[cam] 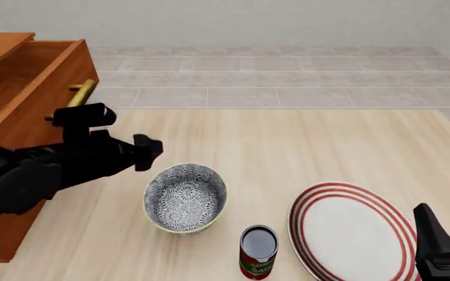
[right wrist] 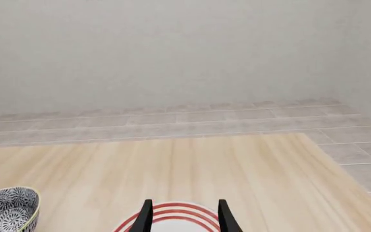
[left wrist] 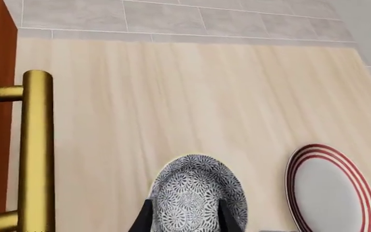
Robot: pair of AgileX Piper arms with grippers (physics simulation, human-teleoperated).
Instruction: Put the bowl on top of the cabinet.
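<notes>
A pale wooden counter [cam: 287, 146] is seen from above, with grey floor tiles beyond its far edge. The floral bowl [cam: 185, 198], deep and round with a black-and-white pattern and a thin yellow rim, stands upright on the counter near its front edge, left of the middle. Just right of it, closer to the front edge, stands a small open can [cam: 258, 252] with a red and green label. Further right, near the front right corner, lies a flat white plate with red rings [cam: 354, 231].

The reddish-brown wooden cabinet [cam: 21, 88] stands along the counter's left edge, its brass bar handle [cam: 80, 93] facing the counter. It is well apart from the bowl.

The left arm reaches in from the left in front of the cabinet. Its left end effector [cam: 148, 152] sits just above and left of the bowl's far-left rim. In the left wrist view, its two dark fingers [left wrist: 143, 220] stand apart with the bowl [left wrist: 198, 193] showing between and just beyond them; I cannot tell whether they touch the rim. The brass handle [left wrist: 36, 150] and the plate [left wrist: 330, 191] also appear there.

The right end effector [cam: 444, 237] sits at the counter's front right corner beside the plate. In the right wrist view its fingers [right wrist: 145, 217] are apart and hold nothing, with the plate [right wrist: 176, 215] just beyond them and the bowl [right wrist: 8, 208] off to one side.
</notes>
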